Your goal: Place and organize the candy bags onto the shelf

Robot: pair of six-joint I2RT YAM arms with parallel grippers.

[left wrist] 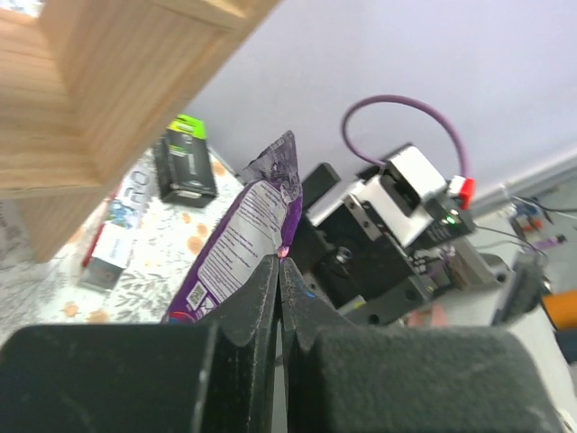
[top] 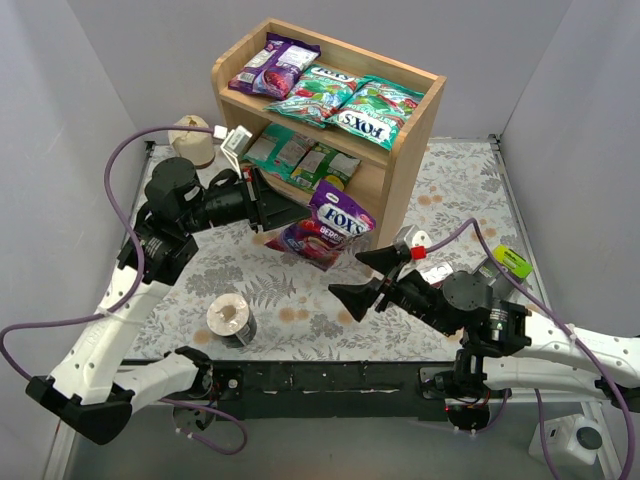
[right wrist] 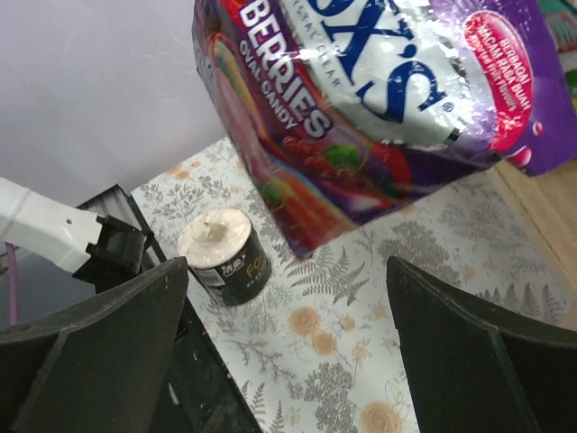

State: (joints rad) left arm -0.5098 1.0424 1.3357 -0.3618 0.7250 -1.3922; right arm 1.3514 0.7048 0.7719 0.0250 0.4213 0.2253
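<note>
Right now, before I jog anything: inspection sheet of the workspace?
Surface: floral-cloth table, flat.
Job's things: wooden shelf holds top-tier bags and lower-tier bags; purple bag held up before it.
Clutter: tape roll, green-black box, red-and-white box, beige object.
Grippers: left gripper shut on purple bag's edge; right gripper open, empty.
Cables: purple cables loop along both arms.
Surroundings: plain grey walls.
</note>
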